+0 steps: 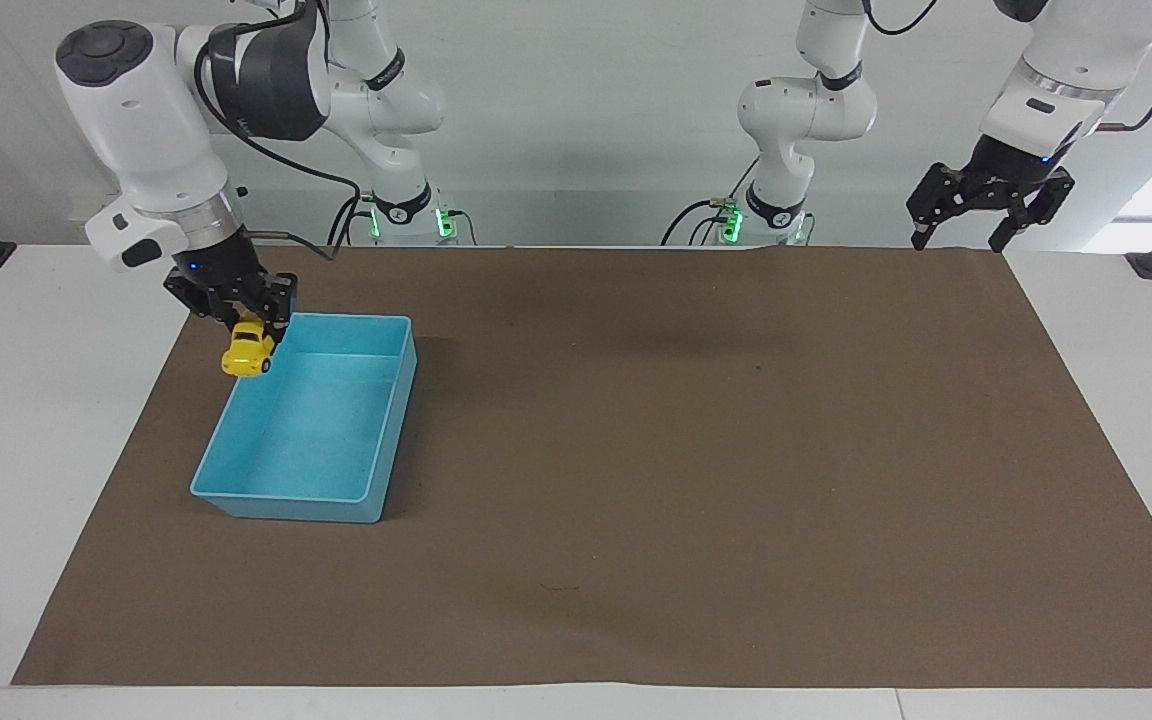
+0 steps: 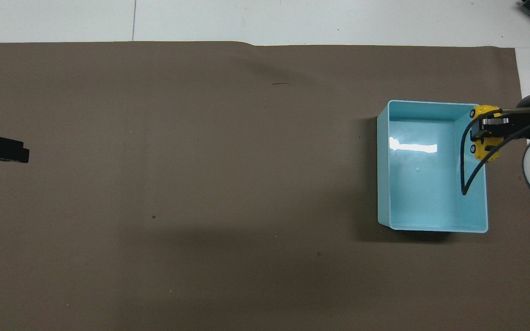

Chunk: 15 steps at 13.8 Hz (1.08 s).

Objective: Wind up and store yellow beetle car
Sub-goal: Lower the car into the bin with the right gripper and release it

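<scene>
Right jaws: you see the right gripper [image 1: 244, 322] clamped on the yellow beetle car [image 1: 248, 351], fingertips pinching its roof.
Left jaws: the left gripper [image 1: 966, 237] hangs spread wide, holding nothing; this arm waits over the brown mat [image 1: 696, 450], at the left arm's end.
Car place: you find it in the air over the blue bin [image 1: 276, 495], at the rim on the right arm's side.
Writing: you can read no label or brand anywhere.

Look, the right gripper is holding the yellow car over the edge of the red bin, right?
Almost. The bin is blue, not red, as the facing view shows. The rest holds: the right gripper is shut on the yellow car, holding it over the bin's edge at the right arm's end of the table.
</scene>
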Tool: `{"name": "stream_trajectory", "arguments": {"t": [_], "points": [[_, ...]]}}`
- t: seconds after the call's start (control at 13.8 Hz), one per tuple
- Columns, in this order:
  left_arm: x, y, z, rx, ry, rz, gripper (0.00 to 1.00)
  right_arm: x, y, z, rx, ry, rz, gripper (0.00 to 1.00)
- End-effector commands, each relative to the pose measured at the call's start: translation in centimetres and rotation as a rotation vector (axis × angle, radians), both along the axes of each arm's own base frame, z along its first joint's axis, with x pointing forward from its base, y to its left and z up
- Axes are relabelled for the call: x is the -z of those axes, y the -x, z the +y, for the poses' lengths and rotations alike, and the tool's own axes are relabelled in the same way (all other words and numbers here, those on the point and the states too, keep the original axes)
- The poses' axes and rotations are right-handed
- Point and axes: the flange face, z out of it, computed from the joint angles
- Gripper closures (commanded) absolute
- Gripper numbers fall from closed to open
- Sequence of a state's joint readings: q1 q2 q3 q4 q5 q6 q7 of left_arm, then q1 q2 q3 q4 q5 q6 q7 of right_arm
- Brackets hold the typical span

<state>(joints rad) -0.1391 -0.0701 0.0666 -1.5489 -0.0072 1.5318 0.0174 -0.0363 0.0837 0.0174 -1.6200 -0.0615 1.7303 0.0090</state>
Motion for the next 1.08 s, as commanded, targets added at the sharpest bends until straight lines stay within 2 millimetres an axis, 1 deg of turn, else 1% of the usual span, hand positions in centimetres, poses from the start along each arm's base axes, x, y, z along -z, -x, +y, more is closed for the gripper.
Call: {"name": "stream_trajectory", "arguments": {"t": [0.0,0.22,0.29,0.43,0.58,0.79,1.01], "points": [[0.0,0.6,0.4,-0.006,-0.007,0.009,0.00,2.4,0.6,-0.5,-0.050,0.015,-0.009,1.00],[0.0,0.6,0.4,-0.006,-0.007,0.009,0.00,5.9,-0.2,-0.5,-0.046,-0.001,0.028,1.00],[0.0,0.6,0.3,-0.005,-0.007,0.009,0.00,7.3,0.0,-0.6,-0.043,-0.004,0.048,1.00],[-0.2,0.6,0.4,-0.006,-0.007,0.006,0.00,8.7,-0.2,-0.5,-0.053,-0.004,0.013,1.00],[0.0,0.6,0.3,-0.005,-0.007,0.009,0.00,11.3,0.6,-0.2,-0.060,-0.007,0.053,1.00],[0.0,0.6,0.3,-0.005,-0.007,0.009,0.00,13.3,0.8,-0.2,-0.056,-0.008,0.032,1.00],[0.0,0.6,0.4,-0.006,-0.007,0.009,0.00,16.9,1.5,-0.4,-0.048,-0.014,0.038,1.00]]}}
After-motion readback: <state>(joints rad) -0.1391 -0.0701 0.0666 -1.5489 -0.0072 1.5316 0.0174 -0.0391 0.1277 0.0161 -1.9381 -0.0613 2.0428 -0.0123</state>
